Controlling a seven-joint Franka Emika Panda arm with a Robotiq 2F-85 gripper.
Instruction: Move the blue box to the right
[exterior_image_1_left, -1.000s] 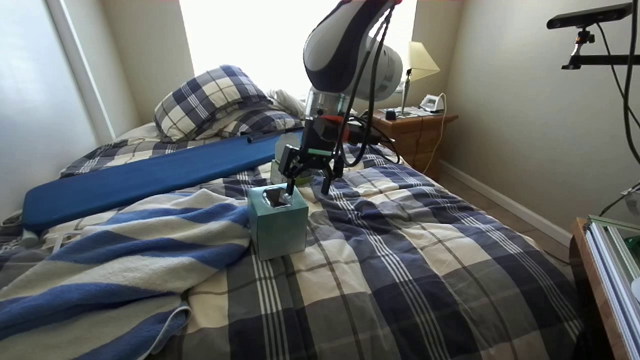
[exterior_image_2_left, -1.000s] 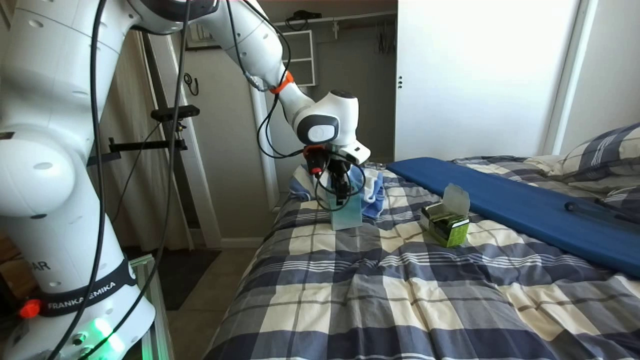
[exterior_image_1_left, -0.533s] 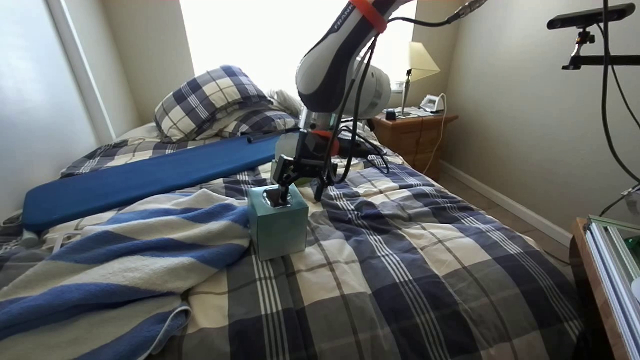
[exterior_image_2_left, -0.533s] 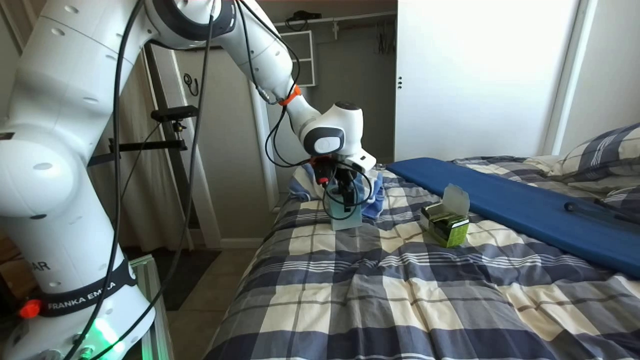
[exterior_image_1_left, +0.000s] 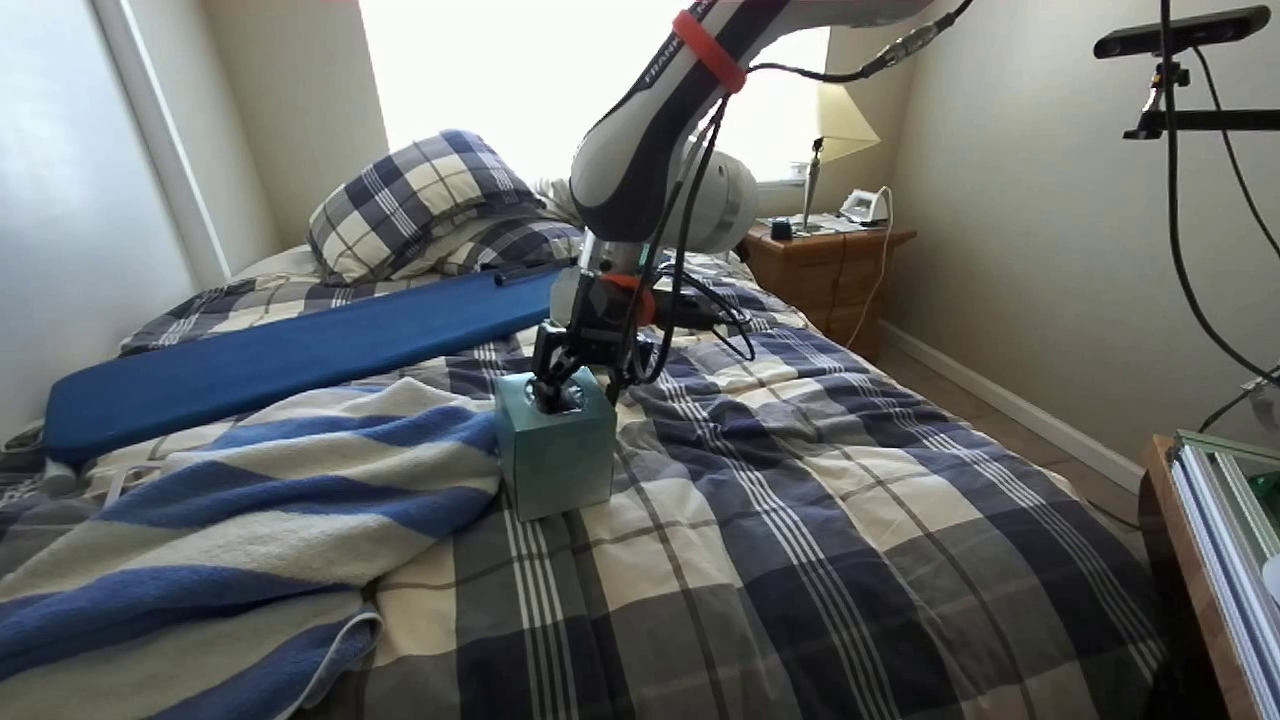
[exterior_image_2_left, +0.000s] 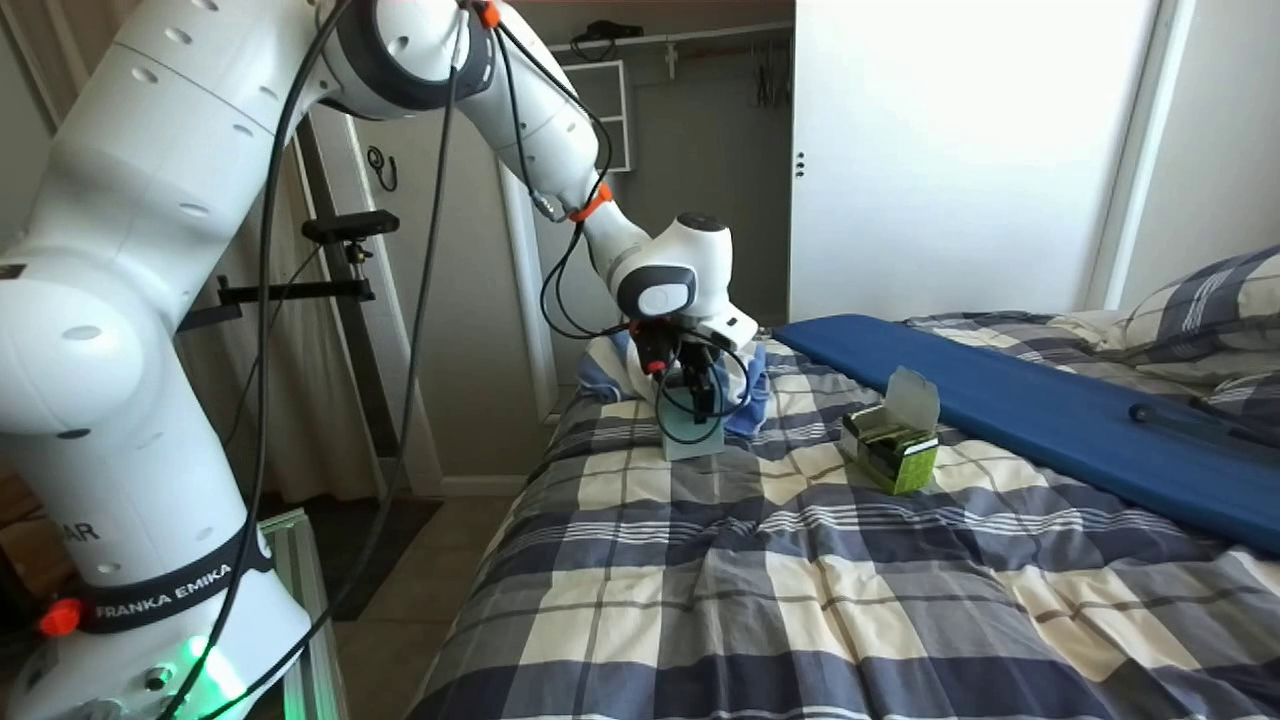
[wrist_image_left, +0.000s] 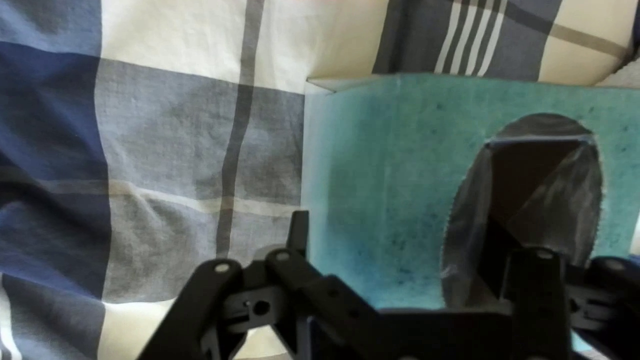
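The teal-blue, cube-shaped cardboard box (exterior_image_1_left: 560, 465) stands upright at mid-frame in an exterior view, its left edge just beside the blue-and-white striped towel (exterior_image_1_left: 300, 500). From its right edge the plaid, cloth-covered worktop (exterior_image_1_left: 850, 520) stretches to a border sloping into the lower right. The black, jointed hand (wrist_image_left: 397, 230) has its fingers well parted, gripping nothing: in the wrist view, one at the oval opening, the other just past the box's left edge. In an exterior view, the green, open-flapped carton (exterior_image_2_left: 893, 450) sits apart, right of centre.
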